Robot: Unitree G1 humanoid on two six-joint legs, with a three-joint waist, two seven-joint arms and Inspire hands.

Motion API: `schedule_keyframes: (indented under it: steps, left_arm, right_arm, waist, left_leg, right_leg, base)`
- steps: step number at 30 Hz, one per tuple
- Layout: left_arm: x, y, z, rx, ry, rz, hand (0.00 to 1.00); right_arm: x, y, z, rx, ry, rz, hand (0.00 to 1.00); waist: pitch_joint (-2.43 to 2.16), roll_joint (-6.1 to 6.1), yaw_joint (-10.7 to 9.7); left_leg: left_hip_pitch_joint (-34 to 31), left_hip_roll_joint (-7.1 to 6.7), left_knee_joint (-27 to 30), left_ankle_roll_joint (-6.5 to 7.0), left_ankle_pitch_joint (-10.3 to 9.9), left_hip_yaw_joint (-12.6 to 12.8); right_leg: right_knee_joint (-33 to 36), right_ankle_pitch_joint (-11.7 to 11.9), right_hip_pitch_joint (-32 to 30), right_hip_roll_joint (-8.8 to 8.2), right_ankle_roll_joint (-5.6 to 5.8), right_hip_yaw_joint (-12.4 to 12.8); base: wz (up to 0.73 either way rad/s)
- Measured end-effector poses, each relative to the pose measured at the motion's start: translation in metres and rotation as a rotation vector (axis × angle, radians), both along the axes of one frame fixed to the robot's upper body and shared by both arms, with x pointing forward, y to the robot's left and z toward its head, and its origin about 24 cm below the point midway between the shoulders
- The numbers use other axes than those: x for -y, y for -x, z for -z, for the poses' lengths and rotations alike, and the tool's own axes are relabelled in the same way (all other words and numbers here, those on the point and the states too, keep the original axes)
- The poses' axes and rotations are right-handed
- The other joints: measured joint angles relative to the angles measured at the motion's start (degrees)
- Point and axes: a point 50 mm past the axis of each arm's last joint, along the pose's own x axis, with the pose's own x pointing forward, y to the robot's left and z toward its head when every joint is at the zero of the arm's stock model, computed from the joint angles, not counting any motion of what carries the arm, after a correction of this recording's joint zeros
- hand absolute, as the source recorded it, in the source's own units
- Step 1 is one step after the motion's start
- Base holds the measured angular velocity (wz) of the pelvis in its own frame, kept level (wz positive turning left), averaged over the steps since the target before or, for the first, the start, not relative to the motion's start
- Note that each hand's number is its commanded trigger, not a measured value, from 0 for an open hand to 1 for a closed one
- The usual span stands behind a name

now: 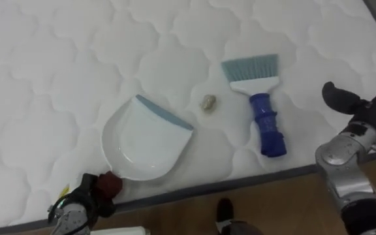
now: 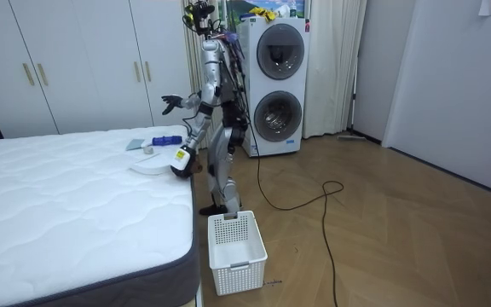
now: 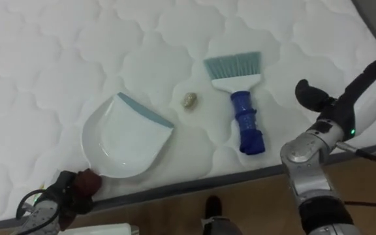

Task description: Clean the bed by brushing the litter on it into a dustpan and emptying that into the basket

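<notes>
Slim silver-grey humanoid, black at the joints, with a dark head. The forearms are rounded brushed-metal casings. The right hand (image 1: 339, 96) is black; the left hand (image 1: 83, 199) is dark with a yellow-marked tag. A small green light shows on the right forearm, and a dark cable trails from it.

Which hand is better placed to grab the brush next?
Right. The right hand hovers open just beside the brush; the left hand is at the dustpan, farther off.

On mattress (image 1: 57, 72): dustpan (image 1: 145, 140) left, lump (image 1: 208, 103) middle, brush (image 1: 261, 108) right
</notes>
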Motion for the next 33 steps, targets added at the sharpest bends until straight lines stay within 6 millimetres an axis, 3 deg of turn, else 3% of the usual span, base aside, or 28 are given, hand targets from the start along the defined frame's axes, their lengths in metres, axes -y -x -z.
schedule_keyframes:
  steps: [5, 7, 9, 14, 24, 33]
  left_arm:
    - [0.002, -0.006, -0.003, 0.004, 0.028, 0.012, 1.00]
    - [0.003, -0.010, -0.004, 0.009, 0.032, 0.022, 1.00]
    - [0.004, -0.013, -0.006, 0.017, 0.037, 0.028, 1.00]
    - [0.006, -0.016, -0.007, 0.018, 0.035, 0.045, 1.00]
    - [0.015, -0.028, -0.014, 0.056, 0.036, 0.092, 1.00]
    - [0.017, -0.031, -0.015, 0.062, 0.033, 0.101, 1.00]
  right_arm:
    - [-0.004, 0.000, 0.008, -0.057, -0.002, -0.046, 0.00]
    - [-0.004, -0.002, 0.009, -0.073, -0.002, -0.054, 0.00]
    - [-0.005, -0.006, 0.008, -0.080, -0.003, -0.074, 0.00]
    - [-0.012, -0.012, 0.009, -0.114, 0.007, -0.120, 0.00]
    - [-0.024, -0.015, 0.021, -0.216, -0.071, -0.236, 0.00]
    - [-0.030, -0.034, 0.004, -0.190, -0.072, -0.295, 0.00]
  waist:
    - [0.92, 0.41, 1.02]
    - [0.94, 0.39, 1.37]
    - [1.23, 0.17, 1.68]
    - [1.31, 0.12, 1.84]
    - [1.51, 0.05, 3.69]
    - [1.64, 0.09, 4.59]
  left_leg:
    - [-0.38, 0.38, -0.05, 0.01, 0.00, 0.01]
    - [-0.86, 0.39, 0.00, 0.00, 0.01, 0.00]
    - [-1.35, 0.45, 0.06, -0.01, 0.02, 0.01]
    - [-2.12, 0.50, 0.74, -0.02, 0.02, 0.02]
    - [-4.05, 0.62, 2.27, 0.02, 0.01, -0.07]
    - [-3.97, 0.85, 2.53, 0.09, -0.04, 0.13]
  right_leg:
    - [0.05, -0.11, -0.34, -0.14, 0.03, -0.19]
    - [0.33, -0.21, -0.79, -0.30, -0.12, -0.22]
    - [0.53, -0.30, -1.25, -0.57, -0.26, -0.28]
    - [1.32, -0.79, -1.82, -0.64, -0.73, -0.92]
    - [2.67, -1.34, -3.55, -1.52, -0.61, -1.82]
    - [3.09, -1.54, -3.47, -1.58, -0.77, -1.92]
  base:
    - [0.00]
    - [0.06]
    - [0.07]
    - [0.08]
    - [0.06]
    - [0.00]
